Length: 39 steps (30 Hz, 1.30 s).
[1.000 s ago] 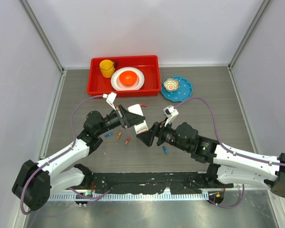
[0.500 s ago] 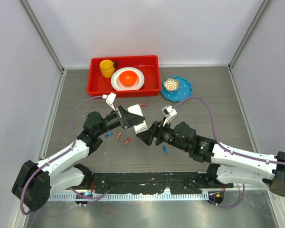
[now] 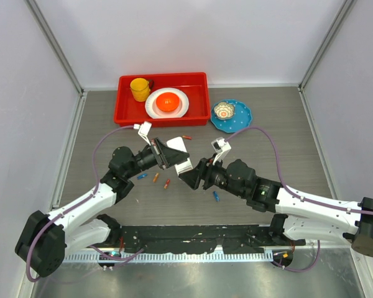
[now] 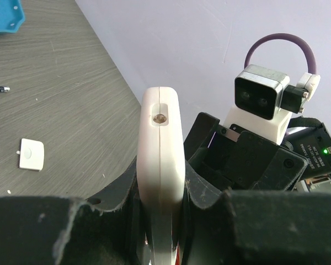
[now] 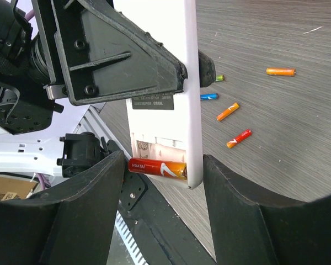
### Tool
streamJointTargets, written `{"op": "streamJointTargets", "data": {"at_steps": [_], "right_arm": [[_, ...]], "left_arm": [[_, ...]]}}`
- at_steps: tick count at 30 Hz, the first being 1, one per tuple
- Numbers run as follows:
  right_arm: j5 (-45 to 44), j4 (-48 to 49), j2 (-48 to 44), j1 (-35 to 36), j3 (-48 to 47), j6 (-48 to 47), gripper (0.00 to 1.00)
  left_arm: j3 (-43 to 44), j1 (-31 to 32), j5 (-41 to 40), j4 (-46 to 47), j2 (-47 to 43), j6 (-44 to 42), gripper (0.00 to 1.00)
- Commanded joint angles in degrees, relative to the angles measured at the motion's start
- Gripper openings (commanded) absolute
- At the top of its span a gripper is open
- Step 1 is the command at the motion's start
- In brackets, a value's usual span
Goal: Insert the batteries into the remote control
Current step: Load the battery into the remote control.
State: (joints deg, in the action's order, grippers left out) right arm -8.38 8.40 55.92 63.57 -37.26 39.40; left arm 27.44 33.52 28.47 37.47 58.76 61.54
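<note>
Two left fingers [image 4: 44,232] pinch the remote [image 4: 161,165], edge-up above the desk [image 4: 60,110]. My right fingers [image 5: 83,215] stand spread either side of its lower end, where one orange battery [image 5: 157,167] lies in the open bay. Loose batteries [image 5: 227,111] lie on the desk beyond.

Grey wood-grain counter [image 3: 286,143], closed in by pale walls on three sides. At the far edge a red tray [image 3: 121,115], with a round blue plate [image 3: 241,121] just beside it on the right. Near the tray's front rim, one lone battery [image 3: 187,136]. Closer to the near side, a loose scatter of batteries [image 3: 155,177] (orange, red and blue, none touching) and a blue battery [image 3: 216,197] well off to their right. From the left wrist view, a small white cover [image 4: 31,154] lying flat on bare surface.
</note>
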Motion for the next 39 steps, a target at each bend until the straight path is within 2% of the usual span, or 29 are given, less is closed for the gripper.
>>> {"op": "streamJointTargets", "data": {"at_steps": [1, 13, 23, 39], "right_arm": [[-1.02, 2.85, -0.02, -0.20, -0.89, 0.33, 0.63], [-0.32, 3.02, 0.68, -0.20, -0.98, 0.33, 0.66], [-0.23, 3.02, 0.77, -0.20, -0.71, 0.59, 0.63], [-0.58, 3.11, 0.42, -0.20, 0.08, 0.68, 0.46]], "left_arm": [[-0.02, 0.15, -0.61, 3.75, -1.28, 0.25, 0.00], [-0.11, 0.14, -0.78, 3.66, -1.37, 0.16, 0.00], [-0.20, 0.14, -1.13, 3.40, -1.72, -0.01, 0.00], [-0.20, 0.14, -2.01, 3.13, -3.13, 0.16, 0.00]]}}
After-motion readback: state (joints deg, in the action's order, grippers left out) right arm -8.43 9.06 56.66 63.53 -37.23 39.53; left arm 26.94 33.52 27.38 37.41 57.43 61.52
